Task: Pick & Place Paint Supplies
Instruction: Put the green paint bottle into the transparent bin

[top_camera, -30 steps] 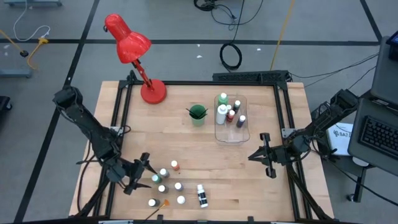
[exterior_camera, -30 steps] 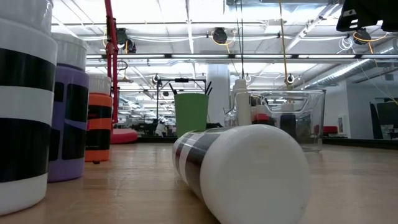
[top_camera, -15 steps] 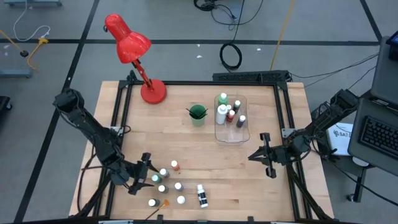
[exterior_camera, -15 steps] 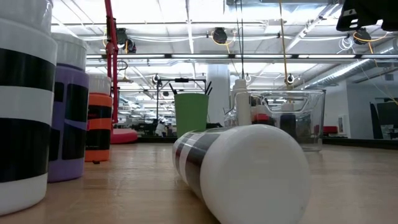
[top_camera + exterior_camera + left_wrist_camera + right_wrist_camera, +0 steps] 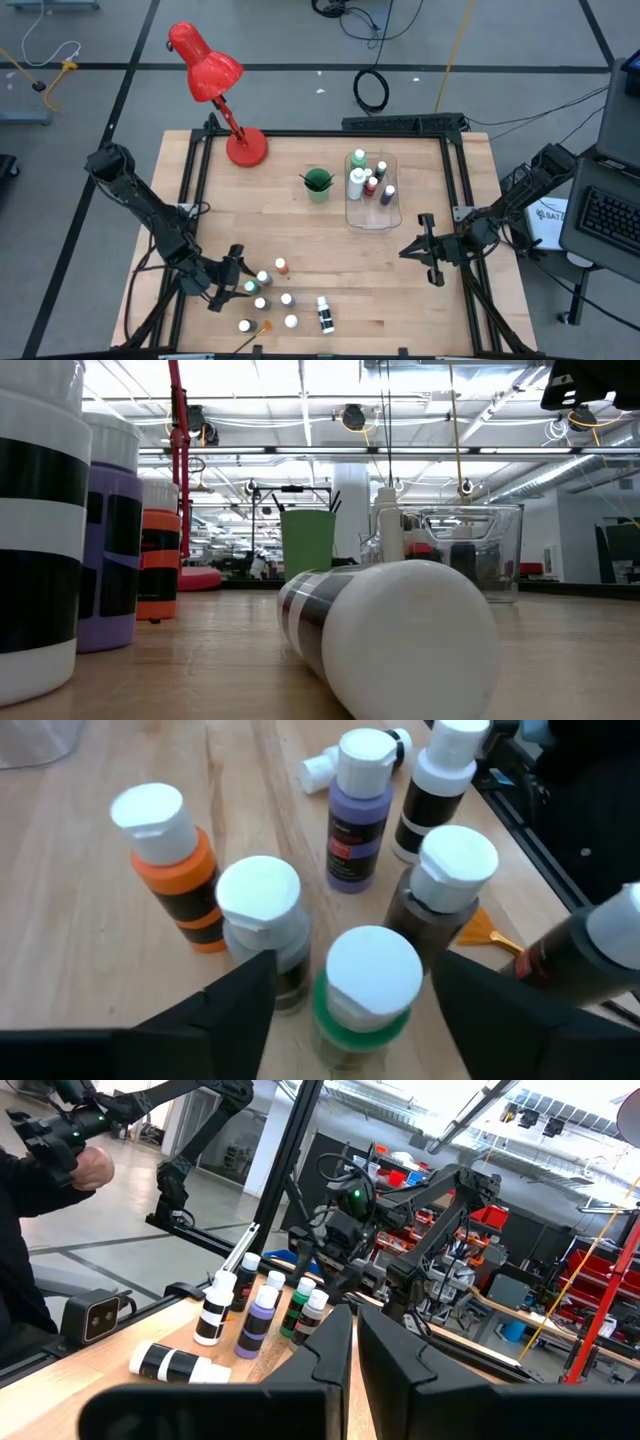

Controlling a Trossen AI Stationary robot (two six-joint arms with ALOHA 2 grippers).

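- High view: left gripper [image 5: 243,287] sits low over the bottle cluster [image 5: 268,298] near the bench's [image 5: 300,235] front-left corner, fingers spread around the green-banded bottle [image 5: 248,288]. Orange-banded bottle [image 5: 281,265] at the cluster's far side; black-banded bottle [image 5: 324,314] lies on its side toward the front edge. Right gripper [image 5: 421,252] hovers near the right edge, fingers pressed together, holding nothing. Clear bin [image 5: 372,190] in the back-right part holds several bottles, among them a taller white bottle [image 5: 355,183]; green cup [image 5: 318,183] just beside the bin; red lamp [image 5: 212,80] at the back-left corner.
- Low view: fallen bottle [image 5: 385,620] up close, base toward camera. Standing black-banded bottle [image 5: 35,520], purple bottle [image 5: 108,550] and an orange one [image 5: 157,555] on the left. Cup [image 5: 307,540] and bin [image 5: 470,550] farther back. Neither gripper's fingertips are visible.
- Left wrist view: own fingers [image 5: 225,1010] apart, the green bottle [image 5: 367,990] between them, contact unclear. Grey-bodied bottle [image 5: 262,920], dark brown bottle [image 5: 445,890], orange [image 5: 172,865], purple [image 5: 357,810], black-banded [image 5: 435,785] close around.
- Right wrist view: own fingers [image 5: 325,1355] closed, empty. Cluster [image 5: 265,1305] with left gripper [image 5: 322,1265] over it across the bench; a person's hand [image 5: 85,1165] shows beyond the bench.
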